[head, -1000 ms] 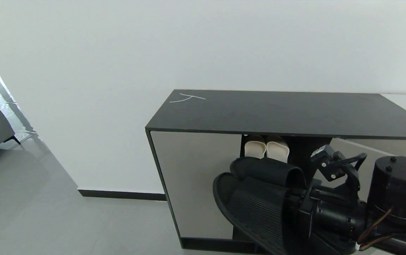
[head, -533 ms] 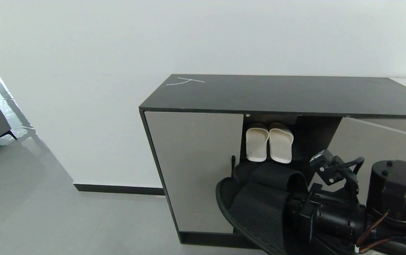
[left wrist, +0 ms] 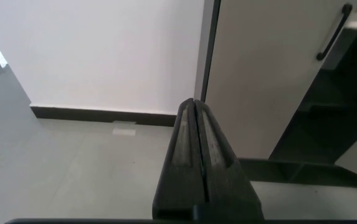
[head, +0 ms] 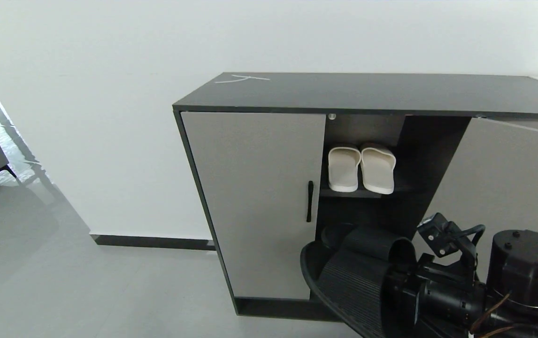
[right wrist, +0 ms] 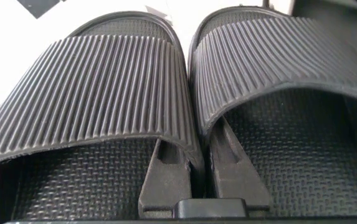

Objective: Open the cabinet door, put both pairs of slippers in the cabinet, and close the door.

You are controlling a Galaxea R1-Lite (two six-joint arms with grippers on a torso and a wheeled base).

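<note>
Clamped in the right gripper (right wrist: 197, 177): a pair of black ribbed slippers (head: 358, 277), side by side, one finger (right wrist: 166, 180) tucked under each strap, the two inner side walls squeezed together between them. Held low in front of the open right half of the black cabinet (head: 367, 89), below the level of the upper shelf (head: 391, 191), tilted rather than flat (whether touching anything inside cannot be told).

On that upper shelf, a pair of white slippers (head: 362, 167), set close together and lying flat, just inside the opening.

Right door (head: 508, 178) swung out wide towards the robot's right. Left door (head: 250, 197) shut, grey, with a slim black handle (head: 310, 201) upright along its inner edge.

Left gripper (left wrist: 194, 124) pressed fully together, nothing between its fingers, hanging above the grey floor (left wrist: 72, 174) near the cabinet's left front corner, well apart from both pairs of slippers.

On the cabinet's top, near its left back corner, a thin white mark (head: 242, 79). Behind, a white wall (head: 109, 117) with a dark skirting board (head: 151, 241) along its foot.
</note>
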